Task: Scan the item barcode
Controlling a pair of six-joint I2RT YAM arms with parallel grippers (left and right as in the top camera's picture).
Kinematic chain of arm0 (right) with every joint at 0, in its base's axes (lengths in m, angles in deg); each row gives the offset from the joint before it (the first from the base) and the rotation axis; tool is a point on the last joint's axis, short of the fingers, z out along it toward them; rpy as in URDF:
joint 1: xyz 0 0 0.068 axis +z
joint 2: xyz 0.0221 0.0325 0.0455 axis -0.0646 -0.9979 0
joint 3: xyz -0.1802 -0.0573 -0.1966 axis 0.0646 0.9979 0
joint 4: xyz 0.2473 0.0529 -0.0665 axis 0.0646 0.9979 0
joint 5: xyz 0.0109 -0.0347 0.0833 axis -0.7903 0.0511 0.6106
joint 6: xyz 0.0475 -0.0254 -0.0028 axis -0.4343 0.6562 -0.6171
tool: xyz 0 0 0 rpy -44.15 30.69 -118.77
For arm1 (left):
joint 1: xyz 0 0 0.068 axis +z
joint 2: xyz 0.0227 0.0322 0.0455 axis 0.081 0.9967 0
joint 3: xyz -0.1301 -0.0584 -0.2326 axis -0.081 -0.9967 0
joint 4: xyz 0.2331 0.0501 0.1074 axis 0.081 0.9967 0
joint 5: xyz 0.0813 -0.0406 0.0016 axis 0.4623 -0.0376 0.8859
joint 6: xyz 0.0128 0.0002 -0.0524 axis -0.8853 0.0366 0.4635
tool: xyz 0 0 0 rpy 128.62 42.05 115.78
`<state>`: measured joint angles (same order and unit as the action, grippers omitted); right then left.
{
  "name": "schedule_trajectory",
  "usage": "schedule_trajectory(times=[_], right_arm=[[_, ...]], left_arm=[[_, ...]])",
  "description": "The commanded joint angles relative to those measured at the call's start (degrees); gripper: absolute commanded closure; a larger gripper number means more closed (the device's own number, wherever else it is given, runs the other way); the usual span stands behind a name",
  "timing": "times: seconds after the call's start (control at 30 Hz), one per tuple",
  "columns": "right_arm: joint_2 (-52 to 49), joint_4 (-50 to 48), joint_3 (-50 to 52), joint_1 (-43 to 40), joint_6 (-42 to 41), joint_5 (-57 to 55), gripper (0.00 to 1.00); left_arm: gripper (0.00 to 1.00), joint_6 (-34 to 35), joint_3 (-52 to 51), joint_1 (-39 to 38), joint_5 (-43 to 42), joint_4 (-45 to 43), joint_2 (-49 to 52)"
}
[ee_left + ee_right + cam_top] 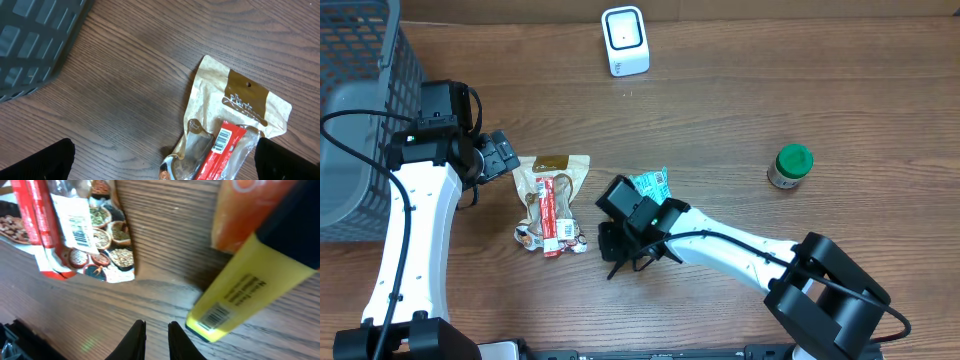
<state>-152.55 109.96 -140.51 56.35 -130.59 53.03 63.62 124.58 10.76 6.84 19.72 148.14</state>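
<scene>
- Your left gripper (pixel 508 152): jaws spread wide, empty, just beside the snack pouch (pixel 552 203), near the basket (pixel 360 100).
- Your right gripper (pixel 156 326): fingers barely parted, nothing between them, low over the table (pixel 165 270).
- Yellow pack (pixel 245 295): you'll see it lying just beside the right fingertips, barcode up.
- Scanner (pixel 625 41): far edge, well apart from both grippers.

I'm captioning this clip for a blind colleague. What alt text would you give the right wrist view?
A yellow item with a barcode near its end lies on the wooden table, with an orange object above it in the frame. At upper left is a snack bag with its own barcode label. The right hand, at bottom centre, is slightly open and holds nothing.
</scene>
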Motion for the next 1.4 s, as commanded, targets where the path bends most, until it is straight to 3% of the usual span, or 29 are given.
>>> schedule_trajectory(times=[0.0, 0.3, 0.5, 0.8, 1.37], right_arm=[[1.77, -0.09, -2.32, -0.68, -0.26, 1.25, 0.8], [3.48, 1.51, -6.29, -5.33, 3.3, -2.4, 0.66], [3.45, 1.62, -6.29, -7.74, 2.89, -11.96, 0.58], [2.21, 3.32, -6.01, -7.26, -3.13, -18.36, 0.41], [-0.66, 2.58, -5.33, -4.57, -6.14, -23.63, 0.42]], left_arm=[[0.0, -0.22, -0.2, 0.09, 0.57, 0.11, 0.35], [0.0, -0.22, -0.2, 0.09, 0.57, 0.11, 0.35], [0.0, -0.22, -0.2, 0.09, 0.57, 0.11, 0.35], [0.0, -0.22, -0.2, 0.09, 0.57, 0.11, 0.35], [0.0, -0.22, -0.2, 0.09, 0.57, 0.11, 0.35]])
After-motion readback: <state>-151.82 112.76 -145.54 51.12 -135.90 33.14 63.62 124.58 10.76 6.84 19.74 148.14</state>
